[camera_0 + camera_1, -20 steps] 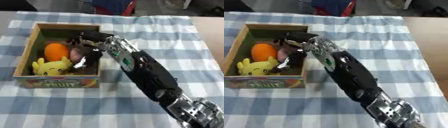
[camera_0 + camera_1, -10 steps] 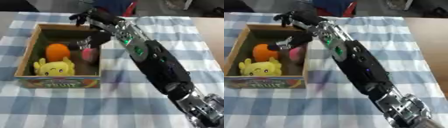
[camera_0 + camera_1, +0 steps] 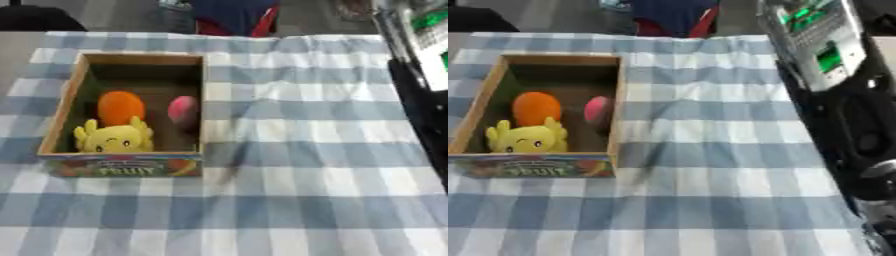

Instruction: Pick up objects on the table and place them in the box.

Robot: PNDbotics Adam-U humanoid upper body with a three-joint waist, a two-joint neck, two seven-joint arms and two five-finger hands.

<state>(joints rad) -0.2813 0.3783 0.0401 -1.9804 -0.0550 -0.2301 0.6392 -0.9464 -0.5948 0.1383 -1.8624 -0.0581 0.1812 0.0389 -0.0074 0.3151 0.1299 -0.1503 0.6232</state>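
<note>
An open cardboard fruit box (image 3: 140, 59) stands on the left of the checked table. Inside it lie an orange ball (image 3: 120, 106), a yellow plush toy (image 3: 114, 139) at the front, and a pink rounded thing (image 3: 182, 109) against the right wall. My right arm (image 3: 824, 50), black with green lights on the forearm, runs up the right edge and leaves the picture at the top, so its hand is hidden. The left hand shows in neither view.
A blue and white checked cloth (image 3: 297, 150) covers the table. Beyond the far edge there is a blue and red shape (image 3: 234, 17), and a dark shape (image 3: 35, 20) sits at the top left corner.
My right arm has risen out of the box and swung up and to the right, taking its hand out of the picture. The pink thing stays in the box.
</note>
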